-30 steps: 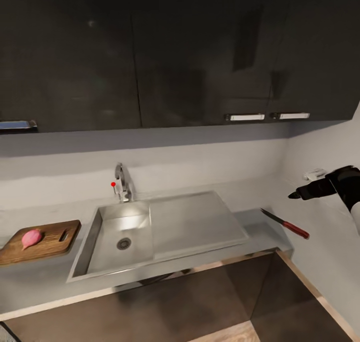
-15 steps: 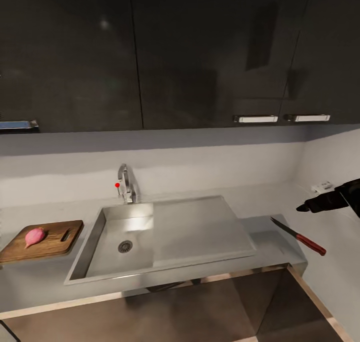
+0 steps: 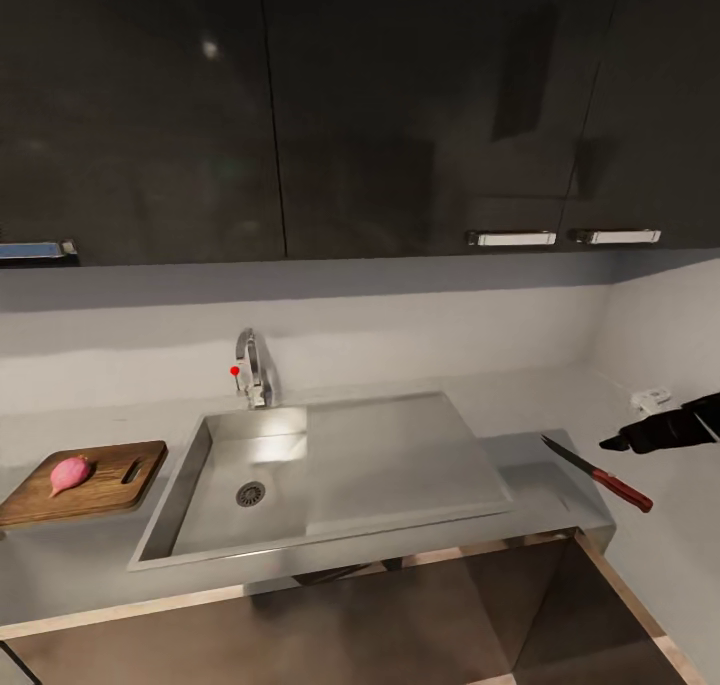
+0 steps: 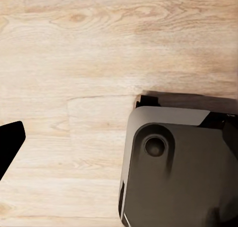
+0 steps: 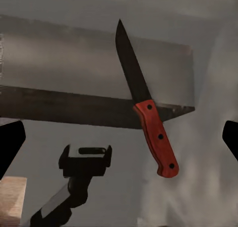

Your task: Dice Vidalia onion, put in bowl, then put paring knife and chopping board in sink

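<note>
Right wrist view: splayed right pincer (image 5: 119, 137) hovers over paring knife (image 5: 145, 104) on countertop (image 5: 74, 58)

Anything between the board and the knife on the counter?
Yes: the sink lies between the board and the knife, seen in the head view.

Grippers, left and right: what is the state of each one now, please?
Left gripper: cannot be told; one dark fingertip shows over the wooden floor.
Right gripper: open, empty, above the knife on the counter.
</note>
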